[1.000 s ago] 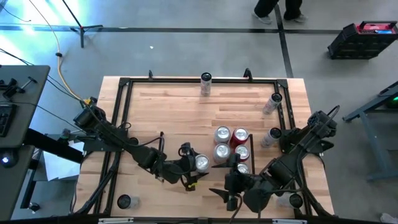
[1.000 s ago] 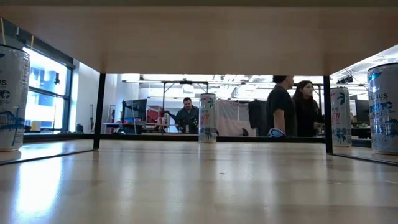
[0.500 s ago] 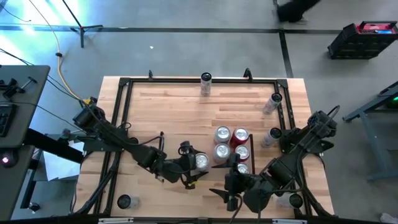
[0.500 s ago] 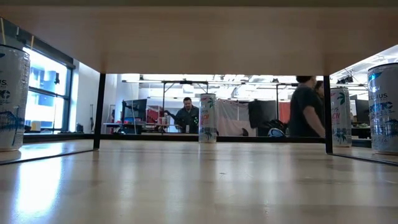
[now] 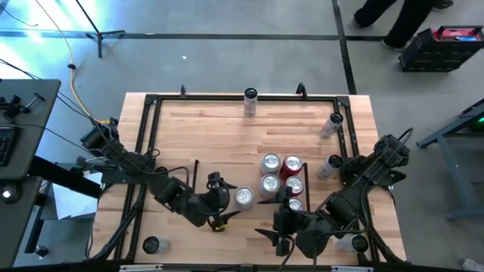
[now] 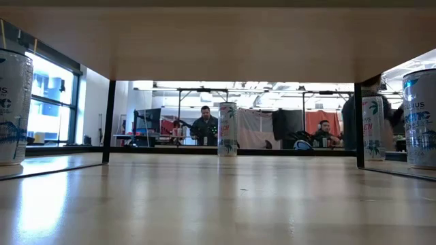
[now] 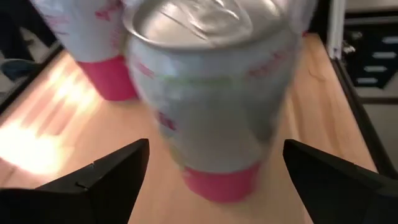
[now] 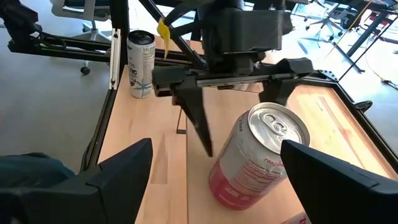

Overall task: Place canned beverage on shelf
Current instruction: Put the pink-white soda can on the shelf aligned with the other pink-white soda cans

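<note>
Six cans were bunched together on the shelf when you hit this point: five in a tight block right of centre and one silver-topped can standing just left of them. Your left gripper sat right beside that can with its fingers spread wide, nothing held. From the left wrist cam the can stood upright between the two dark fingers with gaps on both sides, pink band at its base resting on the wood.

Your right gripper was parked near the front edge, below the block, fingers also wide apart and empty. Its wrist cam looked across at the same can with the left gripper behind it, plus another can standing out by the rail.

More cans stood along the rails: one at the far edge middle, three by the right rail, one at the front left corner.
</note>
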`<state>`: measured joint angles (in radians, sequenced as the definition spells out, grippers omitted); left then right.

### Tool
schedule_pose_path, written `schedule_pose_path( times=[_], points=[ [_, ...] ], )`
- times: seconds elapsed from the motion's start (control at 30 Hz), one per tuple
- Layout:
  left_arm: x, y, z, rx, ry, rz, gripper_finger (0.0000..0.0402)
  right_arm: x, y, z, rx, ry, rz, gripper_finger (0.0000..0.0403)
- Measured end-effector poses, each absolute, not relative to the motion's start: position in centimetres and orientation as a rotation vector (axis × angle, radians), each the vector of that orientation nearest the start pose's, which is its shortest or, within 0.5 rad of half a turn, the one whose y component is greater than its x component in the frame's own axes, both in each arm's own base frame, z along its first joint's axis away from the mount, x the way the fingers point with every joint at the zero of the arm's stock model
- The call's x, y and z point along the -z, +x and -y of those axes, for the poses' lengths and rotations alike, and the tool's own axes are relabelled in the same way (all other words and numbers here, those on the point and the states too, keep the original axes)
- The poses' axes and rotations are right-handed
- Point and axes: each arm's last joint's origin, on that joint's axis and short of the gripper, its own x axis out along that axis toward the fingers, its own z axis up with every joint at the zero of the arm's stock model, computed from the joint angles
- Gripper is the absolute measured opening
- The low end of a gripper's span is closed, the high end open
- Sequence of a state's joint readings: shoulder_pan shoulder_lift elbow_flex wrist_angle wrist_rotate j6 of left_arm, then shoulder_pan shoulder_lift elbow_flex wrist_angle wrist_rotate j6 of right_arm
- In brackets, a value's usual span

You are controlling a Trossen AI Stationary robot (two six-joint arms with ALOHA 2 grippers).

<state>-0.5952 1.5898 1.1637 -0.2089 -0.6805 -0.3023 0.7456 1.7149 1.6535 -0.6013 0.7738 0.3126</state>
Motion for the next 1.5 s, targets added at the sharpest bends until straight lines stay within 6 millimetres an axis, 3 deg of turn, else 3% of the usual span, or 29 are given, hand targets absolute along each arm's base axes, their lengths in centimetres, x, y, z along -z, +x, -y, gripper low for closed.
schedule_pose_path(
  times=[0.5,0.9,1.23,1.5],
  points=[
    [-26.9,29.3,19.0,-0.022,0.040,-0.503,0.0362,-35.5,29.0,-23.9,0.103,-0.161,-0.474,0.0341],
    [-26.8,29.2,19.2,0.014,0.033,-0.514,0.0362,-34.0,31.0,-22.0,0.203,-0.238,-0.531,0.0341],
    [-26.9,28.5,20.1,0.091,0.105,-0.522,0.0362,-33.7,30.8,-21.7,0.211,-0.287,-0.571,0.0341],
    [-28.4,27.2,18.1,-0.020,0.145,-0.539,0.0362,-33.6,29.7,-22.1,0.235,-0.303,-0.586,0.0341]
  ],
)
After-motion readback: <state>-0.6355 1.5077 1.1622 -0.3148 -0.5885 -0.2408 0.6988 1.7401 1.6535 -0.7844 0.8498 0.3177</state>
